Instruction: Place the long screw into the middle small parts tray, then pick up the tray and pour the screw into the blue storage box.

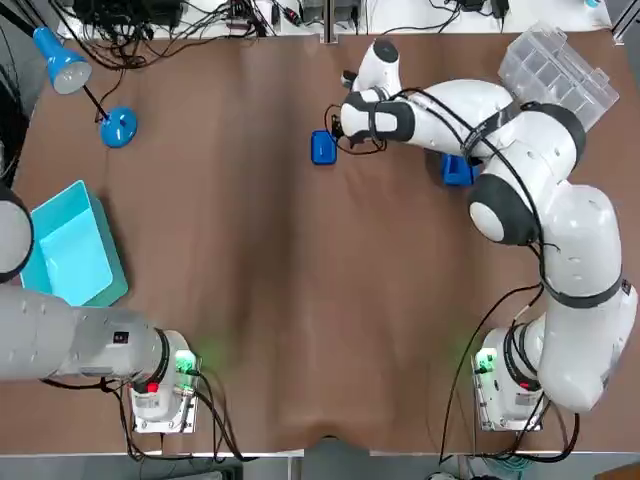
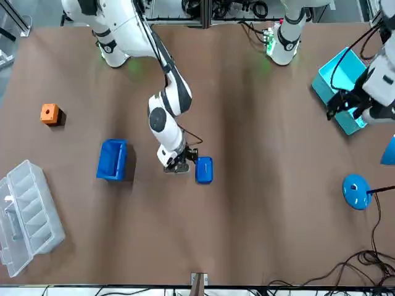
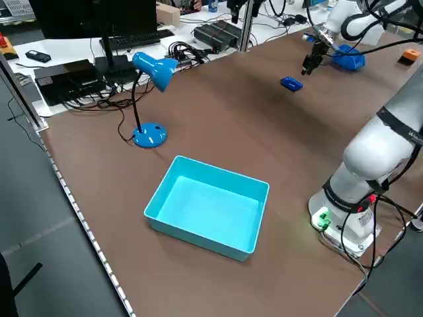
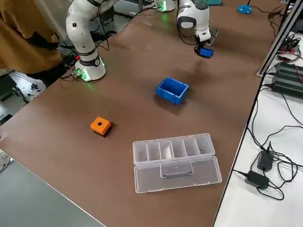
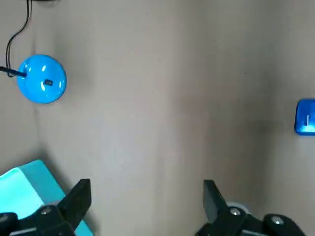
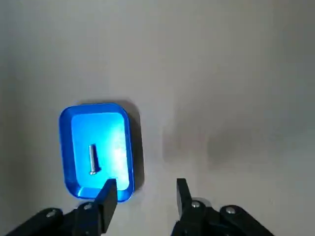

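Just beside the right gripper [image 6: 145,191], off to the outer side of one of its fingers [image 6: 107,196], the small blue tray [image 6: 112,140] is sitting flat on the brown surface [image 1: 300,300]. The long screw [image 6: 92,159] is lying inside the tray, lengthwise, nearer the end that faces the fingers. The right gripper's fingers are standing moderately apart and are gripping nothing; only bare surface is showing between them. One fingertip is overlapping the tray's near corner in the right wrist view, and whether it is touching the rim cannot be told. The dark blue storage bin [image 2: 111,159] is resting well apart from these fingers, on the side opposite the tray, behind the arm's forearm.

Far across the surface, the left gripper [image 5: 145,192] is hanging with its fingers spread wide and holding nothing. A turquoise box [image 3: 198,234] is lying close beside one of those fingers, its corner showing at the edge of the left wrist view. The round base of a blue desk lamp [image 5: 42,78] is standing farther out from the same finger. A clear compartment case [image 4: 175,163] and an orange cube [image 4: 100,124] are sitting near the surface's right edge, far from both pairs of fingers.
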Available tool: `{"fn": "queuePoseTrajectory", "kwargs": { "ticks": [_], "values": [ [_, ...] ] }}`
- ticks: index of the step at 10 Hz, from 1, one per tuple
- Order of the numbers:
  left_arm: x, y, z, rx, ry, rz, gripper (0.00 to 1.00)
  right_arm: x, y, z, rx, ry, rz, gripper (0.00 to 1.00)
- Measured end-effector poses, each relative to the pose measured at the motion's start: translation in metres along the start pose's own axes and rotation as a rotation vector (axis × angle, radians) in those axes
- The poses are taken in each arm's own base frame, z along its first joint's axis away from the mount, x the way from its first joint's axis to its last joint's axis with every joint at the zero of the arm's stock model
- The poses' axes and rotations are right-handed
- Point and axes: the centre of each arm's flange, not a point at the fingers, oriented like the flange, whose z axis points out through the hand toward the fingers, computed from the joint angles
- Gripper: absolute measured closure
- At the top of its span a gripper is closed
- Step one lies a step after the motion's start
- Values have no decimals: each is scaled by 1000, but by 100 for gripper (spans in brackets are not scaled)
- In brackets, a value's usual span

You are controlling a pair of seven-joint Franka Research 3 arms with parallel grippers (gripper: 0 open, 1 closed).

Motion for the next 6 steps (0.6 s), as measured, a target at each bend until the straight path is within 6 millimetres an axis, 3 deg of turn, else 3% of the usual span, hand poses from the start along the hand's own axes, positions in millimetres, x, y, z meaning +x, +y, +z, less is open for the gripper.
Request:
{"fn": "queuePoseTrajectory", "kwargs": {
  "ticks": [3, 6],
  "values": [
    [1, 2, -5, -1, 6, 42, 0, 0, -15, 30, 28, -2, 26, 46],
    [6, 6, -7, 0, -16, 55, 0, -3, -21, 42, 30, -6, 23, 46]
  ]
}}
